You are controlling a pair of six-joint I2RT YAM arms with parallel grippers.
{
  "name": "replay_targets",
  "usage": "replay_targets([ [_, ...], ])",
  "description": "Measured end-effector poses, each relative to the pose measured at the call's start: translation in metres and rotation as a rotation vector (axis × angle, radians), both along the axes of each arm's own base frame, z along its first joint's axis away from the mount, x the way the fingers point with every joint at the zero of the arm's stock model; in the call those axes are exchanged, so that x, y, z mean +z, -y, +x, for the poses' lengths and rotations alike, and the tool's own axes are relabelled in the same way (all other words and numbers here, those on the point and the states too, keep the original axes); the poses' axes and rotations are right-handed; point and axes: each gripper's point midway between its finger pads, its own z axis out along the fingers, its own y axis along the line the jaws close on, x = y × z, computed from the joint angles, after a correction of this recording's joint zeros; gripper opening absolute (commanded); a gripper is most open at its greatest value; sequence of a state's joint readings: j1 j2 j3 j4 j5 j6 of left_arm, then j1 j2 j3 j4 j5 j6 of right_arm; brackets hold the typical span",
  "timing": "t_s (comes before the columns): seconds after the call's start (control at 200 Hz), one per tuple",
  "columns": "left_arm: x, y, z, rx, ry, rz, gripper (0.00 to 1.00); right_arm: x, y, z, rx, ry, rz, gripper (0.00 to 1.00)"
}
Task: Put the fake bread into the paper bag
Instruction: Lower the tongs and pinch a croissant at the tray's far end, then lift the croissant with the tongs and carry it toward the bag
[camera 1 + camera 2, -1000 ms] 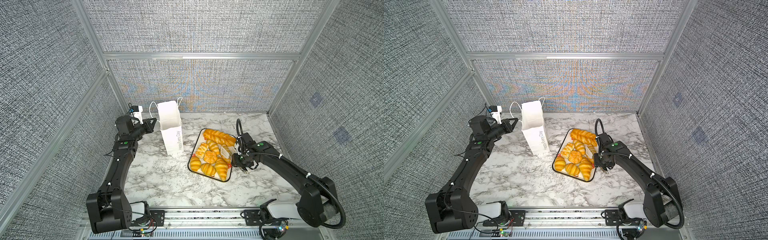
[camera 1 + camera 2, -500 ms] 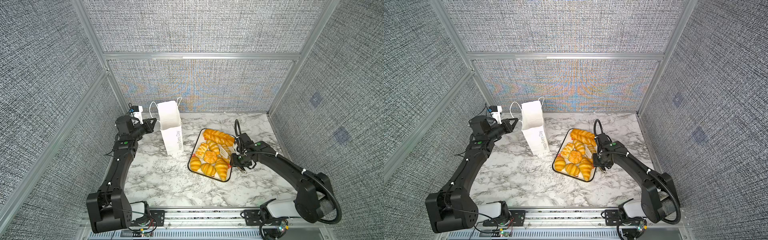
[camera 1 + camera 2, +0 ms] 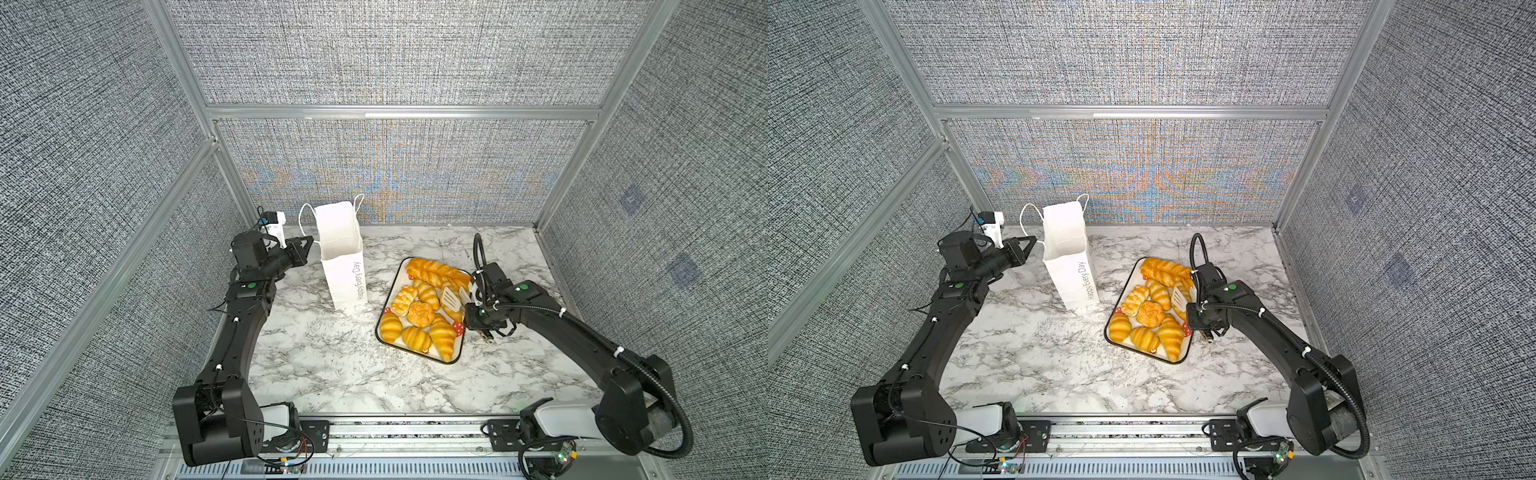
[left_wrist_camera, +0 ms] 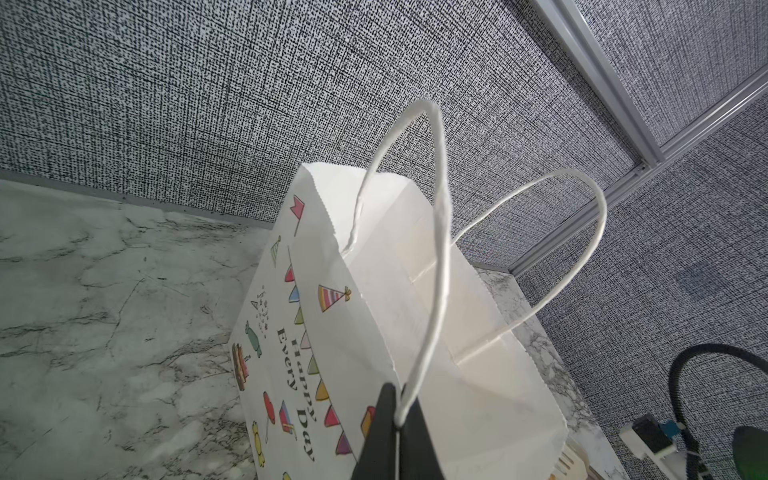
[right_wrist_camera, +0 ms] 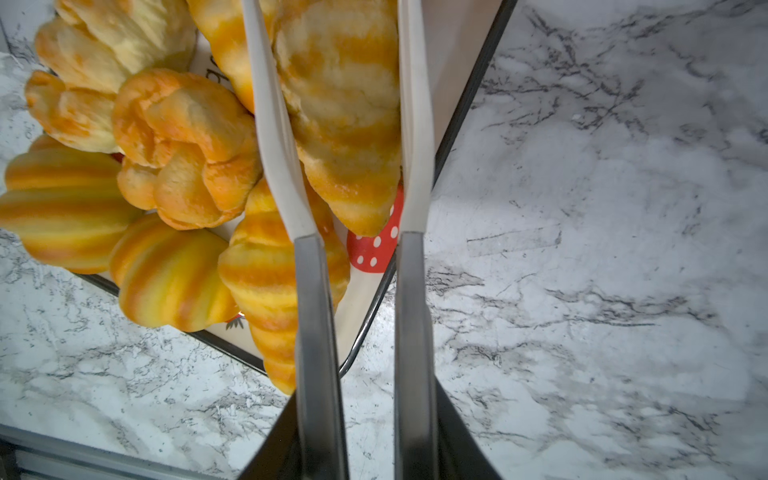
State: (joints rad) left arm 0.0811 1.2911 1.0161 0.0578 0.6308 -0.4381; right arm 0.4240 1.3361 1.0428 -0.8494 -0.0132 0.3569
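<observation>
I am looking at the paper bag [image 3: 343, 266] standing upright on the marble desk [image 3: 332, 365] toward the back left, its mouth open and the "Happy Every Day" lettering running up its side. My left gripper [image 3: 309, 245] is reaching in level at the bag's top edge. In the left wrist view the left gripper [image 4: 397, 409] is pinching closed on one end of the white cord handle [image 4: 440, 232], right where the handle meets the rim of the bag [image 4: 415, 311].

The fake bread [image 3: 420, 313] is lying on the strawberry-print tray [image 3: 378, 326], which is sitting to the right of the bag and apart from it. The long braided loaf [image 3: 436, 270] is lying across the tray's far end, with the smaller pieces crowding below it.

My right gripper [image 5: 365, 399] is clamping the white tongs [image 5: 274, 124] by their grey metal arms, over the tray's right edge. The two tong arms are lying close against either side of one croissant [image 5: 345, 104], which is resting by the tray's rim. In both top views the slotted tong heads [image 3: 1179, 297] are showing over the pastries.
</observation>
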Motion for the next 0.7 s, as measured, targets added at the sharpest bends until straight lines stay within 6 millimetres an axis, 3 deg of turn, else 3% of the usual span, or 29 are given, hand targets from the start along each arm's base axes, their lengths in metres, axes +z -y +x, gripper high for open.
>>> replay_targets([
  [0.365, -0.001, 0.0, 0.0, 0.001, -0.004, -0.004, 0.0, 0.056, -0.008, 0.016, -0.003, 0.131, 0.064, 0.34],
  [0.7, -0.001, 0.0, 0.0, 0.002, -0.005, -0.006, 0.0, 0.111, -0.035, 0.032, 0.02, 0.272, 0.218, 0.34],
])
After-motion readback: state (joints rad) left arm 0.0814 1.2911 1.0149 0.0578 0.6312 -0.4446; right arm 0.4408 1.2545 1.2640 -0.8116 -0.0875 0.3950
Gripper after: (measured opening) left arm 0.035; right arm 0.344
